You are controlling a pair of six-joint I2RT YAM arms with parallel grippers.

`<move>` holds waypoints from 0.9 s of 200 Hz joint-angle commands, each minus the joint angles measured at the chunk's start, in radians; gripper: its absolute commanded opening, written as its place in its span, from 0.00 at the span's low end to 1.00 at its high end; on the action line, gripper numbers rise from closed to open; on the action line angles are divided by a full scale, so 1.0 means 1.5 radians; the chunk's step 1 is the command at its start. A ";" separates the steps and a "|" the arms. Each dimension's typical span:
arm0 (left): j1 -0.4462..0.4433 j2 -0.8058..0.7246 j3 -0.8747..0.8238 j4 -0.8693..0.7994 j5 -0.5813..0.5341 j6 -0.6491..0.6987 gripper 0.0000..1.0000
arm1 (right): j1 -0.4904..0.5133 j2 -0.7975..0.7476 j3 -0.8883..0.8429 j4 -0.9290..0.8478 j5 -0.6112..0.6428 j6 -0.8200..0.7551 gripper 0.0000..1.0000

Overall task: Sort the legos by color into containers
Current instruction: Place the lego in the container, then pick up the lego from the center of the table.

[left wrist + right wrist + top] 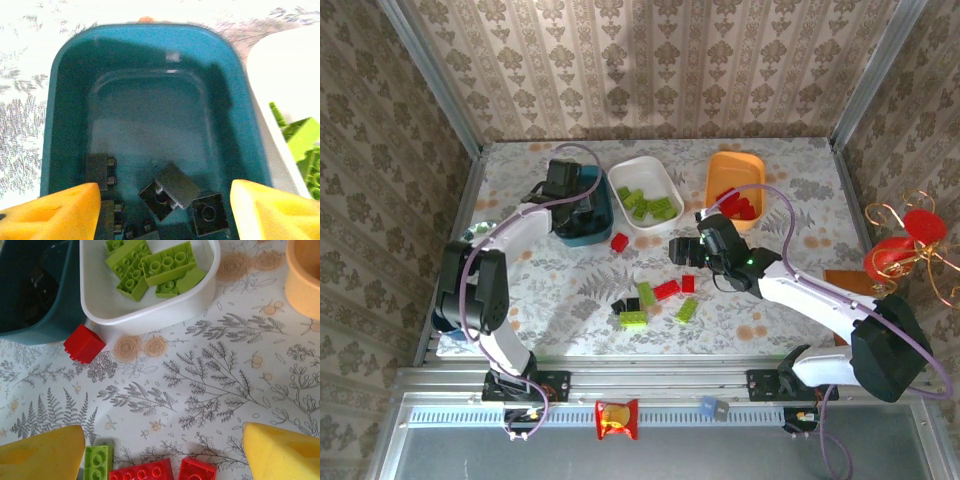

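My left gripper (582, 203) (165, 202) hangs open over the dark teal tub (603, 218) (150, 45). Nothing is between its yellow pads (55, 212). Black legos (172, 189) lie on the tub floor below it. The white tub (642, 164) (150, 315) holds lime green legos (648, 205) (167, 262). Red legos (740, 205) lie in the orange tub (735, 160) (302, 280). My right gripper (682, 252) (162, 450) stands open and empty above the table. Just below it lie a green lego (97, 462) and two red ones (142, 472).
Loose on the table are a red cube (619, 241) (84, 343) by the teal tub, green legos (633, 319) and two black ones (618, 305). A red and gold ornament (905, 245) stands at the right edge. A snack packet (616, 417) lies on the front rail.
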 commanded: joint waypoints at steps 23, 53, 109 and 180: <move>-0.093 -0.151 -0.059 0.037 0.013 -0.004 0.90 | 0.023 0.031 -0.012 -0.059 0.033 0.031 0.81; -0.143 -0.219 -0.163 0.084 0.059 -0.037 1.00 | 0.038 0.074 -0.015 -0.100 0.063 0.064 0.78; -0.189 -0.359 -0.327 0.108 0.056 -0.086 1.00 | 0.060 0.130 -0.038 -0.044 0.046 0.091 0.73; -0.200 -0.424 -0.382 0.063 0.061 -0.096 1.00 | 0.062 0.168 -0.023 -0.069 0.081 0.104 0.58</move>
